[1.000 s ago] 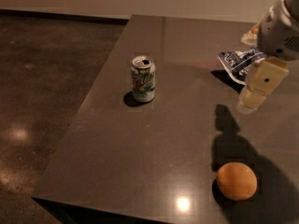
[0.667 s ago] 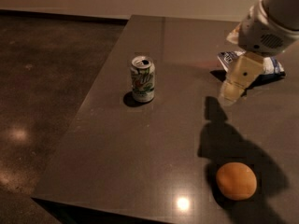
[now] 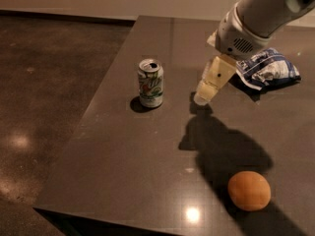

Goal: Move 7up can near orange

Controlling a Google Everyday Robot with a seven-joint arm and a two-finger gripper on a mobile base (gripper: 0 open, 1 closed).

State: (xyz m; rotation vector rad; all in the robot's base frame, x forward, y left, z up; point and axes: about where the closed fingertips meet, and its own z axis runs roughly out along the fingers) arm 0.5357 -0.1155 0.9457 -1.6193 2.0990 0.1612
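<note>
Your tool [image 3: 203, 96] hovers near the upright 7up can [image 3: 150, 83], its grip wide open. Reaching stage, likely: next, straddle the can, then carry it to the orange [image 3: 249, 191].

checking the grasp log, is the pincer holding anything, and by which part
Nothing is held: the pincer hangs above the table, apart from the can and the orange.

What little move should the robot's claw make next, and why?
Probably glide sideways toward the 7up can and line up with it. The claw hangs over the table beside the can, apart from it and not touching it. The can stands upright, well away from the orange.
</note>
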